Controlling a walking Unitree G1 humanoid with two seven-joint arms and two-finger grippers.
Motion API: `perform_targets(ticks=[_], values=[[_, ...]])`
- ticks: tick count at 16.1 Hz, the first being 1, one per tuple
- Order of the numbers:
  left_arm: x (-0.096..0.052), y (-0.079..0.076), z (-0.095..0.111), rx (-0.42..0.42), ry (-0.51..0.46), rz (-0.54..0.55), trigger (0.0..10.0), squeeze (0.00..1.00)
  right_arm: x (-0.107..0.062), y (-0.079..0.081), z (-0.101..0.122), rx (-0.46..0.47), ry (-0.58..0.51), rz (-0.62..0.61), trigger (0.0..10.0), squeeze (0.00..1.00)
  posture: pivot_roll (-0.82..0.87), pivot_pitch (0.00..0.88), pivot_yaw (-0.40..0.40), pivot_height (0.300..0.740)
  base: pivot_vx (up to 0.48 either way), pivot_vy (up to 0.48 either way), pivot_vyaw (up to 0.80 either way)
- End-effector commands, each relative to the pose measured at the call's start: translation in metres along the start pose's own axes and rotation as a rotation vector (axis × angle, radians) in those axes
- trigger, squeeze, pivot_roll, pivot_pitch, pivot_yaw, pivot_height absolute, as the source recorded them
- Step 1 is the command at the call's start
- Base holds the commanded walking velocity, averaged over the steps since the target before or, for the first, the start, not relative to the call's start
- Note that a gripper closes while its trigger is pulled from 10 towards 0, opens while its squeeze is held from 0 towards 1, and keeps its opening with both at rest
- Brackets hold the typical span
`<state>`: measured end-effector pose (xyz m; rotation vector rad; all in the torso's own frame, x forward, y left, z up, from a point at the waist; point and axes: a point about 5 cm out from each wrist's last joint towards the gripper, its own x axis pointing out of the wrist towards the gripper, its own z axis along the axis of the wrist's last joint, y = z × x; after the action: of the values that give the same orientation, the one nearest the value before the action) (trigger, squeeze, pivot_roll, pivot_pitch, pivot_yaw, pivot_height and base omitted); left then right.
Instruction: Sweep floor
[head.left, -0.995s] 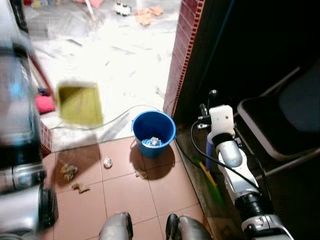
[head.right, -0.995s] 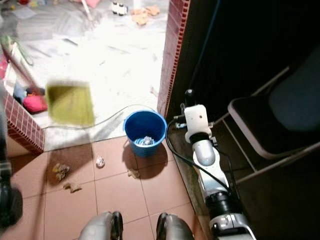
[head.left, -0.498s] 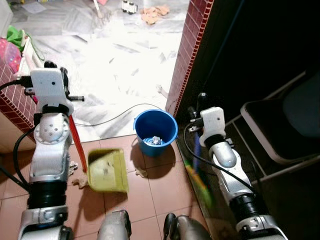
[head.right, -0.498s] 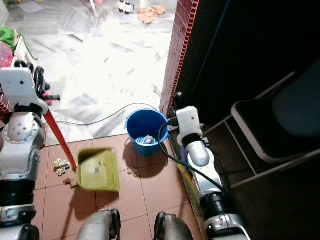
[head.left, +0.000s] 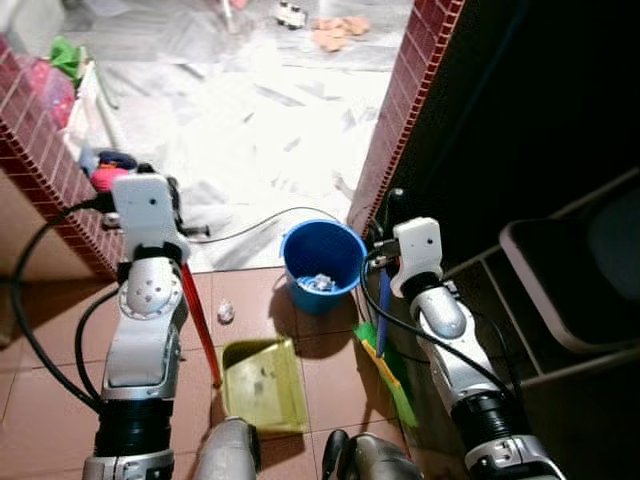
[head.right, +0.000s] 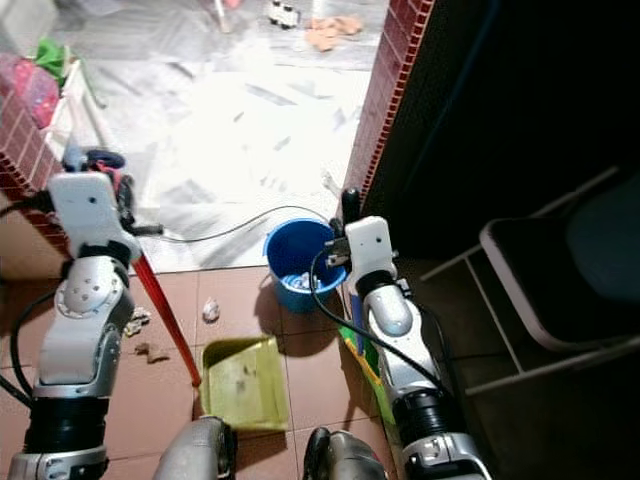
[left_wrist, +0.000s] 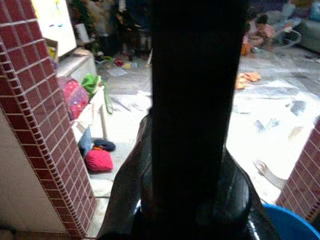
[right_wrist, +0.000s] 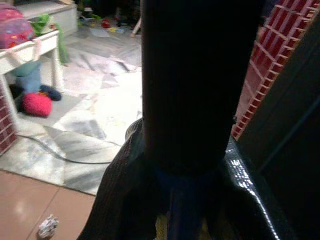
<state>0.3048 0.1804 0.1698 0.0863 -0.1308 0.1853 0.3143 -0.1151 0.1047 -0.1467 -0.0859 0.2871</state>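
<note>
My left gripper (head.left: 176, 232) is shut on the red handle (head.left: 200, 325) of a yellow-green dustpan (head.left: 262, 385). The pan lies flat on the terracotta tiles just ahead of my feet. My right gripper (head.left: 390, 222) is shut on the blue handle (head.left: 383, 300) of a broom. Its green bristles (head.left: 388, 372) rest on the floor right of the pan, by the dark doorway. A crumpled paper ball (head.left: 226, 312) lies between pan and bucket. Brown scraps (head.right: 152, 351) lie left of the red handle.
A blue bucket (head.left: 340, 296) with litter inside stands ahead beside a red brick pillar (head.left: 400, 130). A cable (head.left: 250, 220) crosses the marble floor beyond. A tall brick pillar (head.left: 40, 170) is on the left. A folding chair (head.left: 570, 290) is on the right.
The dustpan hung in the air a second ago; my left arm has brought it down flat onto the tiles. The broom's bristles have swung slightly. The camera has shifted too.
</note>
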Motion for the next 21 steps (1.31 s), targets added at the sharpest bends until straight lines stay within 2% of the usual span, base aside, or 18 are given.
perform_targets(ticks=[1, 4, 8, 13, 16, 19, 21], values=[[0.003, 0.001, 0.023, 0.004, -0.102, -0.003, 10.0, 0.00, 0.004, 0.003, 0.007, 0.020, -0.027, 0.019, 10.0, 0.00, 0.02, 0.124, -0.057, 0.740, 0.000, 0.000, 0.78], [0.004, 0.012, 0.032, 0.074, -0.154, 0.001, 10.0, 0.00, 0.006, 0.002, 0.008, 0.014, -0.030, 0.013, 10.0, 0.00, 0.02, 0.122, -0.054, 0.740, 0.000, 0.000, 0.77], [0.005, 0.018, 0.032, 0.059, -0.141, 0.013, 10.0, 0.00, 0.007, 0.004, 0.006, 0.016, -0.021, 0.018, 10.0, 0.00, 0.02, 0.122, -0.058, 0.740, 0.000, 0.000, 0.00], [0.008, 0.011, 0.036, 0.018, -0.150, -0.004, 10.0, 0.00, 0.006, 0.004, 0.005, 0.007, -0.019, 0.020, 10.0, 0.00, 0.01, 0.130, -0.060, 0.740, 0.000, 0.000, 0.00], [0.007, 0.010, 0.036, 0.018, -0.152, -0.011, 10.0, 0.00, 0.006, 0.004, 0.004, 0.002, -0.019, 0.022, 10.0, 0.00, 0.01, 0.130, -0.060, 0.740, 0.000, 0.269, 0.00], [0.007, 0.008, 0.038, 0.041, -0.164, -0.016, 10.0, 0.00, 0.007, 0.005, 0.004, -0.004, -0.020, 0.031, 10.0, 0.00, 0.02, 0.135, -0.062, 0.740, 0.000, 0.000, 0.00], [0.007, 0.008, 0.038, 0.027, -0.164, -0.016, 10.0, 0.00, 0.007, 0.005, 0.004, -0.005, -0.020, 0.032, 10.0, 0.00, 0.02, 0.135, -0.061, 0.740, 0.000, 0.000, 0.00]])
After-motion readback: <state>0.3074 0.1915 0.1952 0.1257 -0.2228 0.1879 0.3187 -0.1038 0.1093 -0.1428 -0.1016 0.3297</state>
